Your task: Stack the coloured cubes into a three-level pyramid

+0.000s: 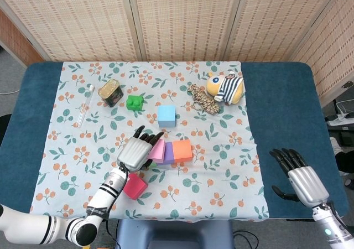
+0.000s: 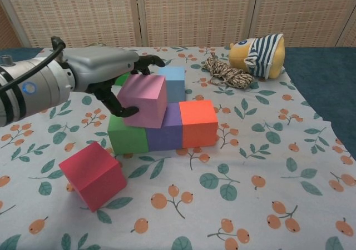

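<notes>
Left hand (image 2: 105, 72) clamped around the pink cube (image 2: 144, 100), fingers over its top and thumb on the near-left face. Cube tilted, leaning down to the hand's right, lower edge resting over the seam between the green cube (image 2: 127, 136) and the purple cube (image 2: 164, 129) just beneath; not yet flat. Needs, by the look of it, levelling and settling square across those two. Orange cube (image 2: 198, 122) touching the purple one, further right of the hand, completing the bottom row. Red cube (image 2: 93, 175) loose on the bench, below and nearer than the hand, apart from the row. Light blue cube (image 2: 172, 83) just behind the row, beyond the fingertips, close enough to be nudged. Right hand (image 1: 301, 180) far off at the bench's near right corner, fingers spread, holding nothing. Further back: rope bundle (image 2: 228, 72), striped plush toy (image 2: 260, 54), tin (image 1: 110, 92), green brick (image 1: 133, 102).
</notes>
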